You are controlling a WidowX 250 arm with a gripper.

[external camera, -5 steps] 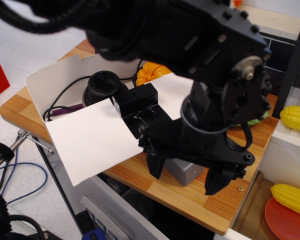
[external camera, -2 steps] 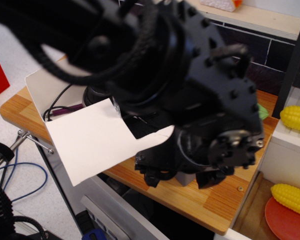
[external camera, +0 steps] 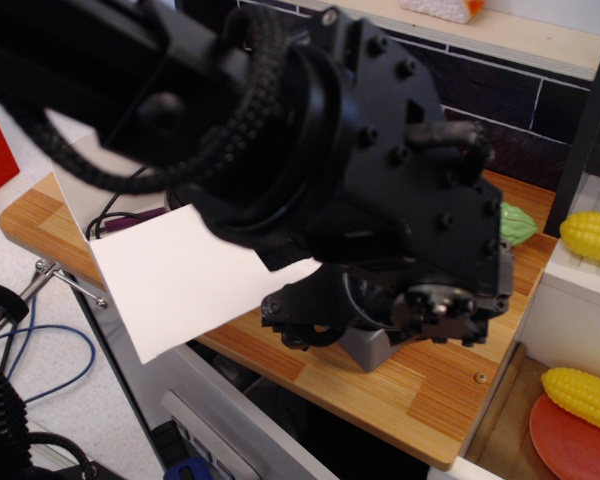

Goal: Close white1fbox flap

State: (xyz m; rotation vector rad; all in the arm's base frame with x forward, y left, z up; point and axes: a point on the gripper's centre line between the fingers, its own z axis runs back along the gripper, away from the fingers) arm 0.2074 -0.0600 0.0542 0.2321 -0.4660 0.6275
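The white box [external camera: 72, 178] stands open at the left end of the wooden table; only its left wall and a bit of dark cable inside show. Its flap [external camera: 185, 280], plain white side up, lies folded outward and hangs over the table's front edge. The black arm fills the middle of the view and covers most of the box. My gripper [external camera: 370, 322] is low over the table, just right of the flap's right edge. Its fingers are lost in the dark, blurred wrist, so I cannot tell whether they are open or shut.
A small grey block [external camera: 365, 350] sits on the table [external camera: 420, 395] under the gripper. A green item [external camera: 515, 225] lies at the back right. Two corn cobs [external camera: 590, 236] and a red plate [external camera: 570, 440] are at the right. Cables [external camera: 40, 350] hang at the lower left.
The arm has swung forward and down and the wrist has turned, so it now hides the box's inside and the orange item. The fingers, visible a second ago, are hidden. The flap has moved slightly.
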